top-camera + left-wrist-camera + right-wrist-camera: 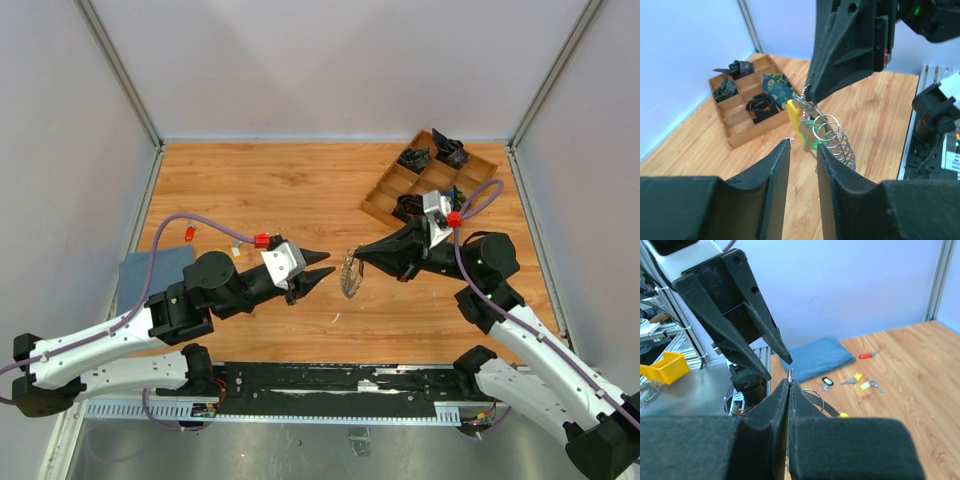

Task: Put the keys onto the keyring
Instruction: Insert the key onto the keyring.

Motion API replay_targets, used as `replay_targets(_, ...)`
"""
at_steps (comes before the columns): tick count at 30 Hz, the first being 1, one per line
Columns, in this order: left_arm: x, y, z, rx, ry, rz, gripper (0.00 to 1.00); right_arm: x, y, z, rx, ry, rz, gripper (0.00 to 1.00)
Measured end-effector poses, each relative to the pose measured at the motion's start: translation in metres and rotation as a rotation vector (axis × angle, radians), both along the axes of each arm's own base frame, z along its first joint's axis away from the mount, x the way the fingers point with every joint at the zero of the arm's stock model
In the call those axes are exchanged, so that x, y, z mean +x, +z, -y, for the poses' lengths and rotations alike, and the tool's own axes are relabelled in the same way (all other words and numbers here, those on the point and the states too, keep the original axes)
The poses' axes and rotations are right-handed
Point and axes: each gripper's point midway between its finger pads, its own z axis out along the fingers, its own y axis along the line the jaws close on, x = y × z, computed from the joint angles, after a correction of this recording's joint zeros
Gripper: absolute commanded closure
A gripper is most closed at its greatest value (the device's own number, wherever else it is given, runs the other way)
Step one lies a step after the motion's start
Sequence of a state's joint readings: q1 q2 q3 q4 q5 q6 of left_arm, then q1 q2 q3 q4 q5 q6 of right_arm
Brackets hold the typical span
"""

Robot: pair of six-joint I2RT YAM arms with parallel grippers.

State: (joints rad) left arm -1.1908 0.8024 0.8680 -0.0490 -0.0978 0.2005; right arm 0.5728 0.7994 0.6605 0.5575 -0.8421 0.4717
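My right gripper (358, 256) is shut on the top of the keyring (350, 276) and holds it hanging above the table's middle. In the left wrist view the keyring (826, 135) shows a yellow sleeve, a green piece and several silver rings, hung from the right gripper (805, 95). My left gripper (322, 264) is open and empty, its tips just left of the keyring; its fingers (777, 170) frame it from below. The keys lie far left by the blue cloth: a red one (867, 355), two yellow ones (856, 377) and a black one (826, 381). The red key (189, 235) shows in the top view.
A folded blue cloth (150, 272) lies at the left edge. A wooden compartment tray (385, 195) with dark rolled fabric bundles (760, 102) stands at the back right. White walls close the table on three sides.
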Motion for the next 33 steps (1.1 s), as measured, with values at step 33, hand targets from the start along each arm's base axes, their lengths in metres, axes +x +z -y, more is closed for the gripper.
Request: replay_targets(33,-0.027,0.107,0.022,-0.256,-0.176,0.035,0.68,-0.034,0.082,0.010,0.137,0.060,0.353,0.99)
